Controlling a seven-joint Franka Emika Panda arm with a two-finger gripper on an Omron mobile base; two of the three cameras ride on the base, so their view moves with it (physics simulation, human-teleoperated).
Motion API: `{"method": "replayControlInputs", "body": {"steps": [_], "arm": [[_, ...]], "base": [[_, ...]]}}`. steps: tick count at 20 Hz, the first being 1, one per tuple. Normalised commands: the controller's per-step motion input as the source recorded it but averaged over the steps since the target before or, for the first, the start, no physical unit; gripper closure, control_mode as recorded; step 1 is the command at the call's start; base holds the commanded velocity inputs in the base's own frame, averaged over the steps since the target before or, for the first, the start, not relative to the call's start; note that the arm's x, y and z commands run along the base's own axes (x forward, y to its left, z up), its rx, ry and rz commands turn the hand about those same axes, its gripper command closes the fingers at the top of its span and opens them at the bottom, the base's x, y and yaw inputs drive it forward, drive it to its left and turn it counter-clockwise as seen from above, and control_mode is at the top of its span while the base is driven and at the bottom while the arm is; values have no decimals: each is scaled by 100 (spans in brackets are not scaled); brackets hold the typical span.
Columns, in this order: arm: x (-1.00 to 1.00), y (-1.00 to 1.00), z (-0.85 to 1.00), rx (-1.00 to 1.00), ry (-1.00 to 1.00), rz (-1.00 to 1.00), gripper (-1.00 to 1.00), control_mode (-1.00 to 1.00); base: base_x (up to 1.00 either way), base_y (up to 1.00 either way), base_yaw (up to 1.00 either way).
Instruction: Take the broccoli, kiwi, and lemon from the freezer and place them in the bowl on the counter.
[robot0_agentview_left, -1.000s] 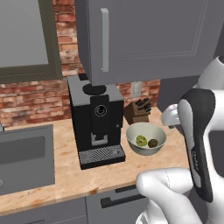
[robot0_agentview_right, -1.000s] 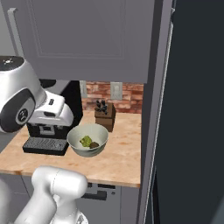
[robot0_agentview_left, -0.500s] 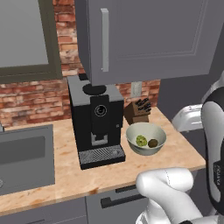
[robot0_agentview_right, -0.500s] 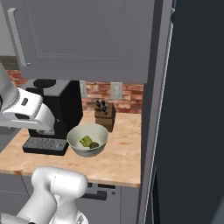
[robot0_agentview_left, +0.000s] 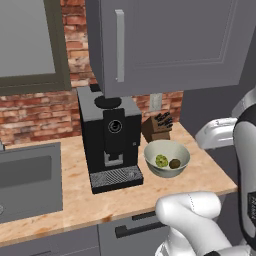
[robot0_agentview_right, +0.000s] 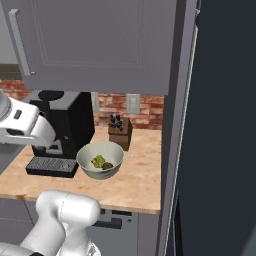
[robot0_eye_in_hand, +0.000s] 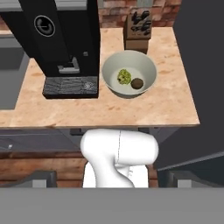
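Observation:
The pale grey-green bowl (robot0_agentview_left: 167, 157) (robot0_agentview_right: 100, 160) (robot0_eye_in_hand: 129, 73) stands on the tan counter (robot0_agentview_left: 65, 195) (robot0_agentview_right: 140, 175) (robot0_eye_in_hand: 65, 109), to the right of a coffee machine. Inside it lie the yellow-green broccoli (robot0_agentview_left: 161, 160) (robot0_agentview_right: 98, 161) (robot0_eye_in_hand: 124, 77) and the brown kiwi (robot0_agentview_left: 174, 163) (robot0_agentview_right: 107, 165) (robot0_eye_in_hand: 137, 83), side by side. The lemon is out of view. The freezer (robot0_agentview_right: 220, 130) (robot0_eye_in_hand: 202, 65) rises as a dark unit at the counter's right end, its inside hidden. My gripper (robot0_eye_in_hand: 112, 178) is open and empty, held high and back from the counter's front edge, looking down at the bowl.
A black coffee machine (robot0_agentview_left: 111, 137) (robot0_agentview_right: 60, 135) (robot0_eye_in_hand: 61, 43) stands left of the bowl, and a wooden knife block (robot0_agentview_left: 157, 127) (robot0_agentview_right: 120, 132) (robot0_eye_in_hand: 138, 26) sits behind it. Grey wall cupboards (robot0_agentview_left: 165, 40) hang above. A sink (robot0_agentview_left: 25, 180) is set in at the far left.
The arm has pulled away from the bowl, toward the right edge of the left base view and the left edge of the right base view. The bowl and its contents are unmoved.

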Motion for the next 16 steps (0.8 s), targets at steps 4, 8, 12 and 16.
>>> {"method": "replayControlInputs", "body": {"steps": [4,8,12,16], "arm": [[0,0,7,0,-2,0,-100,-100],[-5,0,0,0,0,2,-100,100],[0,0,0,0,0,0,-100,100],[0,0,0,0,0,0,-100,100]], "base": [[0,0,0],[-13,0,1],[-100,18,4],[-100,77,6]]}}
